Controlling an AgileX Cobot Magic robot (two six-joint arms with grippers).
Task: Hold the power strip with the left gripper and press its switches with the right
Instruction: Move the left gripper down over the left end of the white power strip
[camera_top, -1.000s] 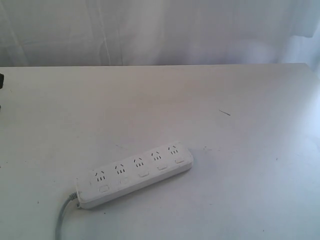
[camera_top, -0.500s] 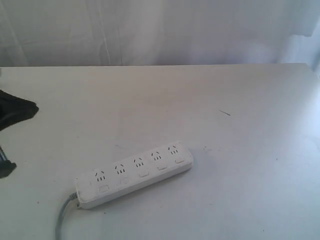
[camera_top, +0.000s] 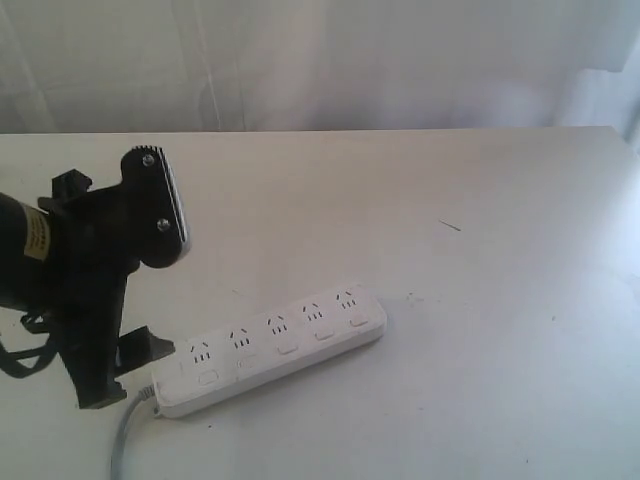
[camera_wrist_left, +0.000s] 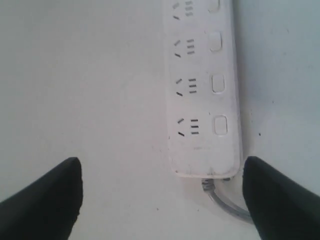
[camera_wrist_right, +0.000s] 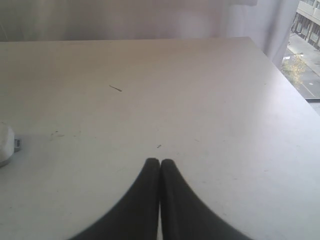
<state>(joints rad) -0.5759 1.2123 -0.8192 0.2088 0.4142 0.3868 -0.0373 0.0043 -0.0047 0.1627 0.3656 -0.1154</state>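
Note:
The white power strip (camera_top: 262, 362) lies flat on the table, its grey cord (camera_top: 122, 440) running off the near edge. Its five switches (camera_top: 288, 349) sit in a row along the near side. My left gripper (camera_top: 168, 298) is black, with a silver-grey two-screw pad and a yellow label on its arm. It hangs open just left of the strip's cord end. In the left wrist view the left gripper (camera_wrist_left: 162, 165) has its jaws wide apart, with the strip (camera_wrist_left: 202, 150) and switches (camera_wrist_left: 220, 125) just ahead and nothing held. My right gripper (camera_wrist_right: 160, 162) is shut on nothing over bare table, with the strip's far end (camera_wrist_right: 4, 142) at the picture's edge.
A white table (camera_top: 480, 200) stretches to a pale curtain (camera_top: 320, 60) at the back. A small dark mark (camera_top: 450, 226) lies right of centre. The table's right edge (camera_wrist_right: 287, 90) shows in the right wrist view, with a street far below.
My left arm has come in from the left edge and now hangs beside the strip's cord end. The power strip has not moved.

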